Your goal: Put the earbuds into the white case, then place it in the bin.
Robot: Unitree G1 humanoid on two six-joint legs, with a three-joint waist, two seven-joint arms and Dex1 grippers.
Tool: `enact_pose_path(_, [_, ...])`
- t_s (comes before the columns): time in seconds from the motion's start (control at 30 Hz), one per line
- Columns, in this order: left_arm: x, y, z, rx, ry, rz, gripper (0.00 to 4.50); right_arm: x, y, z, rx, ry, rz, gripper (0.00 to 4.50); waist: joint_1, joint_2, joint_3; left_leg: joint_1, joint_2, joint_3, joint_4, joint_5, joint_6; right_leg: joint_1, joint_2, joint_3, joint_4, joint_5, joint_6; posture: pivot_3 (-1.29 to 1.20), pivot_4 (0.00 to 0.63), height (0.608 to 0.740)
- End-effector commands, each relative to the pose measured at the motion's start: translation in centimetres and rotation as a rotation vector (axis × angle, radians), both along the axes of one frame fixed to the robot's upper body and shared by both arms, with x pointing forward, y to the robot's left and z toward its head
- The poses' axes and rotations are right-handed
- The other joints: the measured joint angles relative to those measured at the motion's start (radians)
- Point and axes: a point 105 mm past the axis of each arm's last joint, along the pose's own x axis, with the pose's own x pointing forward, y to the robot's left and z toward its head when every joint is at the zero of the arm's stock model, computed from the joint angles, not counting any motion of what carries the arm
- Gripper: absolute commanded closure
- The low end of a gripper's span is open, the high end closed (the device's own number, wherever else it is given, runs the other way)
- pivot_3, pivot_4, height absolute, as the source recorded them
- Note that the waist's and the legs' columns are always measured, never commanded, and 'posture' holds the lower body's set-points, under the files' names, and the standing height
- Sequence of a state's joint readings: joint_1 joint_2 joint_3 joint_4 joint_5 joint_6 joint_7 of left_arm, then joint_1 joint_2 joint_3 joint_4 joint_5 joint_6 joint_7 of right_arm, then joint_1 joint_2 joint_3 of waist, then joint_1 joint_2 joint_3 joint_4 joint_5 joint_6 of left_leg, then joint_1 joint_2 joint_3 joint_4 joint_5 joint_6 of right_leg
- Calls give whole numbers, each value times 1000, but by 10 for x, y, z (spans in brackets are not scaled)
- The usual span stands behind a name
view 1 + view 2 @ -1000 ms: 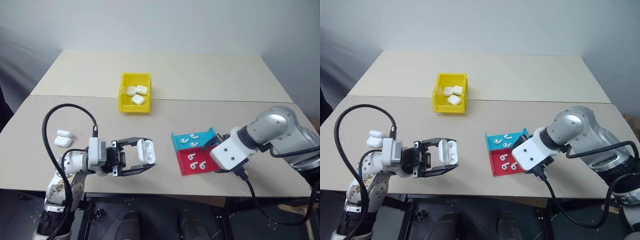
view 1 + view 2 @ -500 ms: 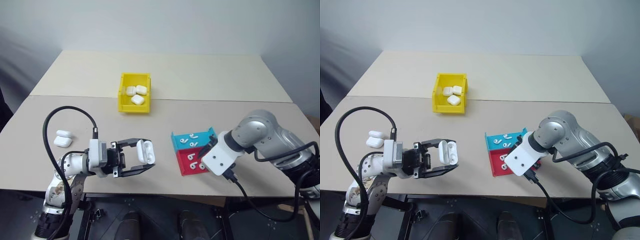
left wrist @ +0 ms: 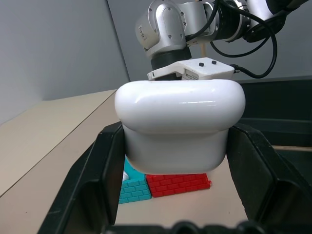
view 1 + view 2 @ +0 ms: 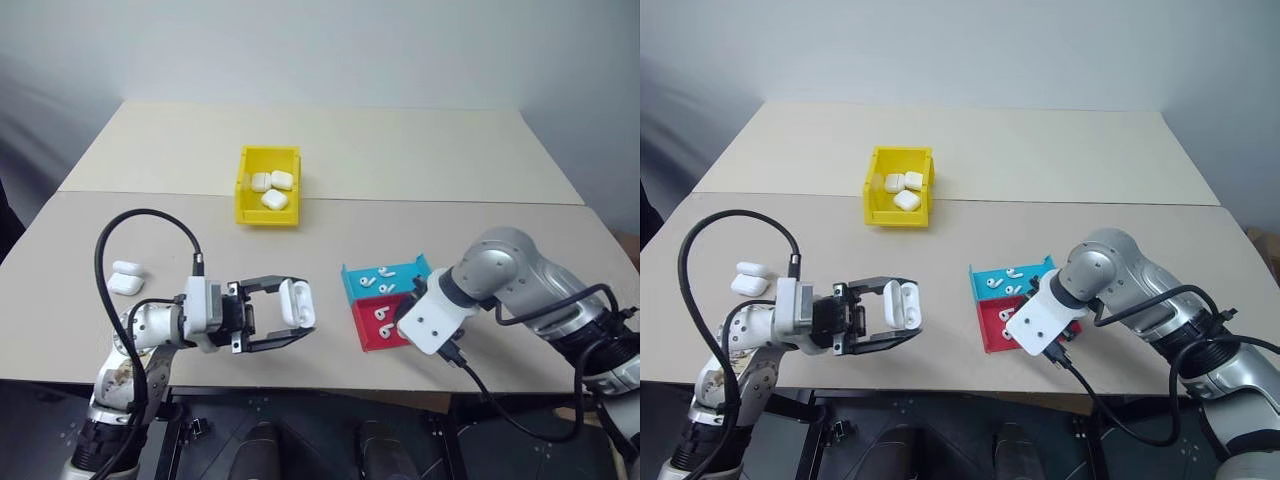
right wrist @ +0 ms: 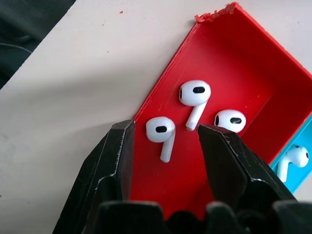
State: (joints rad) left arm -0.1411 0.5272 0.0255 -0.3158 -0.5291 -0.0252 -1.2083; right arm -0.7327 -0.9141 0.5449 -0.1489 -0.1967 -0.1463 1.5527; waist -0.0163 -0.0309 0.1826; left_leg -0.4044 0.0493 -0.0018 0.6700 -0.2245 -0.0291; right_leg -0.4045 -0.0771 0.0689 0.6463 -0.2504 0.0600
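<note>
- Earbuds (image 5: 161,134): several small white pieces lie loose in the red tray (image 5: 234,58) at near right of the worktop (image 4: 400,150); more lie in the blue tray (image 4: 372,275) that touches the red tray on its far side.
- Right wrist view: three earbuds seen on the red floor; one sits between the two black fingers (image 5: 119,161), not touched by either; a fourth earbud lies on the blue floor past the red wall.
- Right gripper (image 5: 165,146): points steeply down over the red tray's near-right part, fingers apart, nothing held.
- White case (image 4: 294,302): held above the near-left edge of the worktop, clear of the surface, clamped between the fingers of the left gripper (image 4: 290,315).
- Left wrist view: case lid is open; each black finger presses on one side of the case body; the right arm and both trays stand behind it.
- Left gripper points level toward the right, well apart from the trays.
- Bin (image 4: 246,195): yellow, far centre-left of the worktop near the seam between the two boards; three white cases lie inside it.
- Spare cases (image 4: 126,278): two more white cases lie touching each other at the left of the worktop, behind the looping black cable (image 4: 150,225) of the left arm.
</note>
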Motion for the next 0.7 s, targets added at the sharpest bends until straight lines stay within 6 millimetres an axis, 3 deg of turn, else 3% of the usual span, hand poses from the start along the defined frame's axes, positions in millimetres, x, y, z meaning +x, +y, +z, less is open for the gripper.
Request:
enact_pose_path(0.03, [-4,-2,10,1,-65,-9,1700,-1,0,3,-30,-9,35,2015,0,0,0,0,0,0,0,0,0,0,0,0,0,0,0,0,150,740])
enact_pose_path(0.17, [-3,-2,7,17,-46,0,1700,1,-1,0,-45,-7,35,2015,0,0,0,0,0,0,0,0,0,0,0,0,0,0,0,0,150,740])
enact_pose_path(0.33, [-3,-2,8,20,-44,5,1700,3,-1,-2,-43,-18,42,3196,0,0,0,0,0,0,0,0,0,0,0,0,0,0,0,0,150,740])
enact_pose_path(0.7, [-4,-2,7,28,-39,3,1700,4,-3,-2,-53,-21,41,3196,0,0,0,0,0,0,0,0,0,0,0,0,0,0,0,0,150,740])
